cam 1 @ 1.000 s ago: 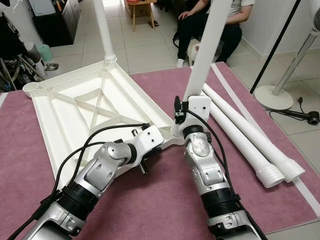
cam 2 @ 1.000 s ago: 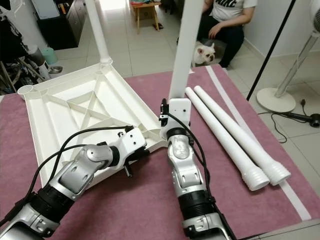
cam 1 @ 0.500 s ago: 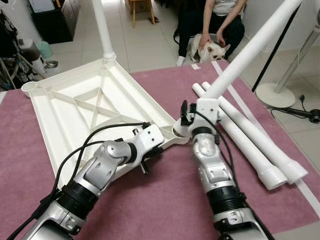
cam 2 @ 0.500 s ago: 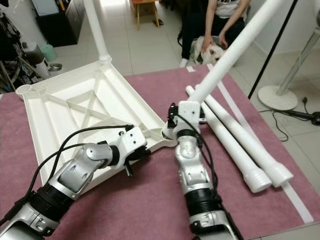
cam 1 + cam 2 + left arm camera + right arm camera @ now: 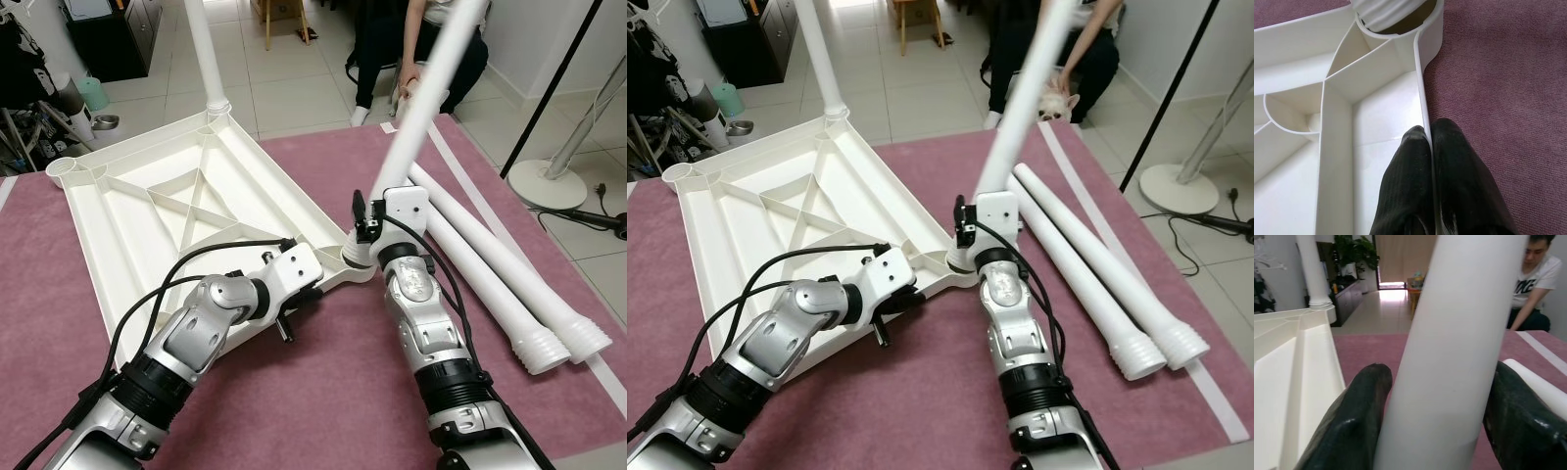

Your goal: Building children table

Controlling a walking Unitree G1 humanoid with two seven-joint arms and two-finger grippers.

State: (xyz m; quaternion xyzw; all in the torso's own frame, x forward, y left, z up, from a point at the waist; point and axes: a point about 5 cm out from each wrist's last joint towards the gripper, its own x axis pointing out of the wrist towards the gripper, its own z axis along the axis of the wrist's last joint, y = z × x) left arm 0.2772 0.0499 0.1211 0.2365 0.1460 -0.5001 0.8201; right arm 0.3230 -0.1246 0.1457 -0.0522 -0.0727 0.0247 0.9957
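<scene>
Ribbed plastic tabletop [image 5: 167, 211] lies upside down on the purple carpet [image 5: 323, 392].
Left tool [image 5: 1429, 134] pinches its thin rim near the corner socket; right tool [image 5: 1437, 396] is clamped around a smooth round white leg [image 5: 421, 98], tilted, foot at that socket.

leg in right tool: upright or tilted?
Tilted. The white plastic table leg held by the right tool leans away to the robot's right from the corner socket of the white upside-down tabletop.
</scene>
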